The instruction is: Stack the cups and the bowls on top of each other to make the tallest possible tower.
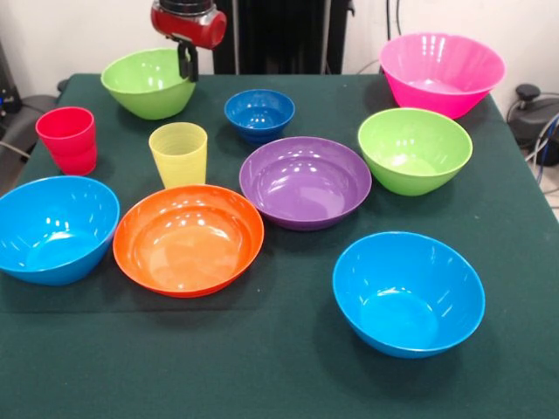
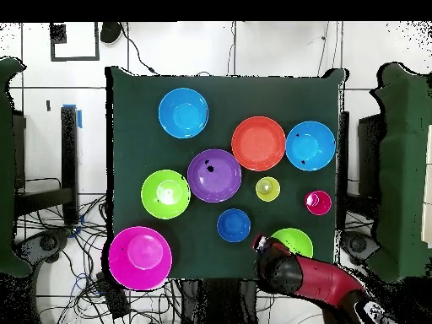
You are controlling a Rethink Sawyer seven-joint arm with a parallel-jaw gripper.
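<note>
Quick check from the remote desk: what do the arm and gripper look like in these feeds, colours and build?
The front view shows the arm's last link as a glossy red rounded housing with a black section above it, and a short black gripper below. Overhead, the arm reads as a thick red tube with black joint sections. No markings or cables on it are legible in either view.

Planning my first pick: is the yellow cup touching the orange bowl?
No. In the front view the yellow cup stands right behind the orange bowl, its base hidden by the rim. The overhead view shows them very close, with a narrow strip of cloth between them.
</note>
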